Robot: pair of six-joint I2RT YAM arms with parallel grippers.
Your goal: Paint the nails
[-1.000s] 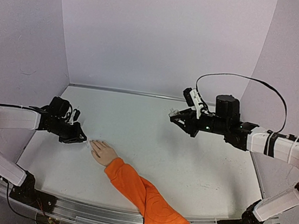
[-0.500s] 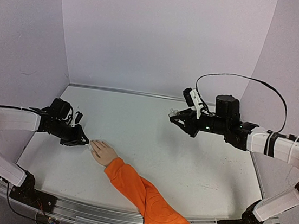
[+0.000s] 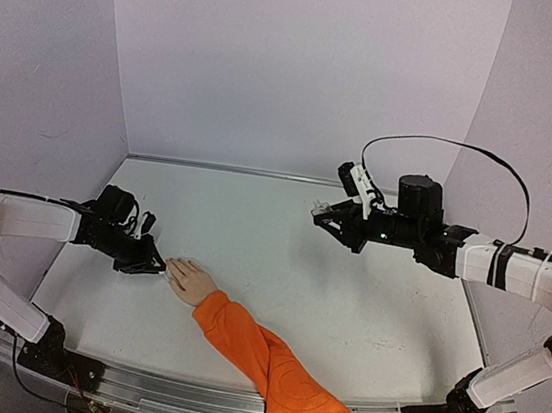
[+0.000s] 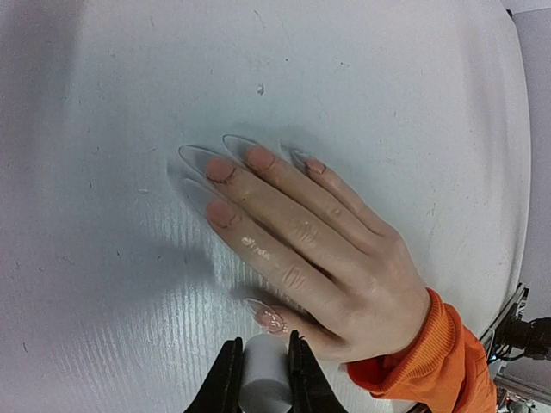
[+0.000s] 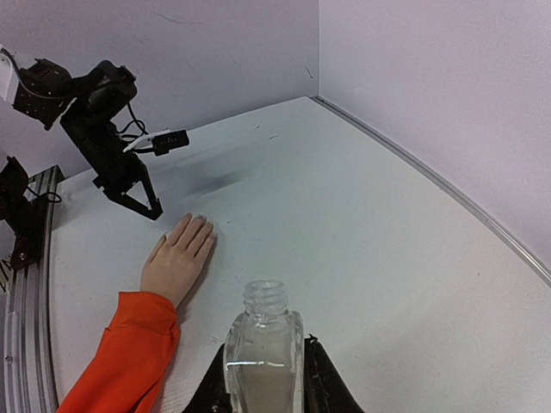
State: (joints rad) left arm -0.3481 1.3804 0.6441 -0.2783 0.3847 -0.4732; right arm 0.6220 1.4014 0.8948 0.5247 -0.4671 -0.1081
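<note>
A pale hand (image 4: 327,258) in a bright orange sleeve (image 3: 271,367) lies flat on the white table, fingers pointing left. Its nails (image 4: 220,169) are long and clear over pink fingertips. My left gripper (image 4: 263,366) is shut on a small white cylindrical cap (image 4: 263,383), right beside the glossy thumb nail (image 4: 271,317). Any brush tip under the cap is hidden. In the top view the left gripper (image 3: 153,267) sits at the fingertips of the hand (image 3: 189,282). My right gripper (image 5: 264,379), held above the table at mid right (image 3: 323,215), is shut on a clear glass bottle (image 5: 264,353) with an open neck.
Pale walls close the table on the left, back and right. A metal rail (image 3: 182,397) runs along the near edge between the arm bases. A black cable (image 3: 445,145) loops above the right arm. The left arm (image 5: 112,146) shows beyond the hand in the right wrist view.
My left gripper has crept down and to the right, closer to the hand's fingertips. The right arm and its bottle have stayed still.
</note>
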